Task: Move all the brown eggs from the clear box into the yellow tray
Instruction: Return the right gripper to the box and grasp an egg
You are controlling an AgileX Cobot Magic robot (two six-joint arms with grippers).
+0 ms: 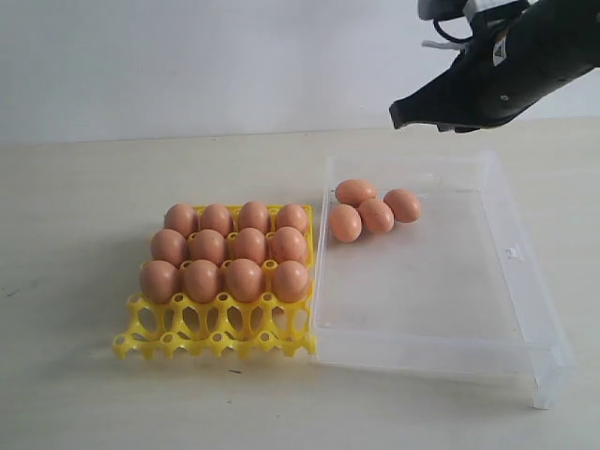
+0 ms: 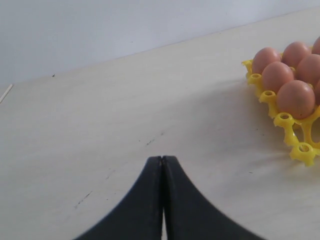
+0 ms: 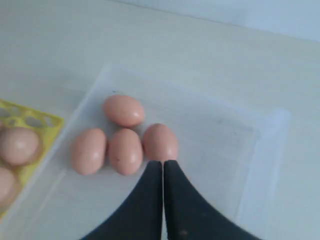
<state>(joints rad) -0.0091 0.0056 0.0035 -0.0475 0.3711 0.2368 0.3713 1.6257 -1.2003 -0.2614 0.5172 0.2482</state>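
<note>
Up in the ten o'clock corner of the clear box (image 1: 441, 291), counting four brown eggs (image 1: 376, 215) huddling close together, three lining up in a slanted row and one lying just behind them toward eleven. Finding the yellow tray (image 1: 216, 343) sitting just beside the box at its nine o'clock, carrying twelve eggs in three full rows and leaving the four cups along its six o'clock edge bare. Spotting the right gripper (image 1: 397, 116) hanging in the air at about one o'clock from the cluster, above the box's far wall and well apart from every egg, jaws pressing together and gripping nothing. Getting the same from the right wrist view, with the black fingertips meeting above the cluster. Seeing the left gripper (image 2: 161, 159) sitting closed and empty too, hovering over bare table (image 2: 100, 125) with a corner of the tray nearby. Judging the job as roughly three-quarters done, and the step in hand as the approach to one of the last four eggs. Expecting the next move to be calling for spreading the right jaws wide and descending onto the egg at the three o'clock end of the row, the one with the most free room. Then straddling it without nudging its neighbour, squeezing gently, lifting, and carrying it toward nine o'clock to a bare cup.
</note>
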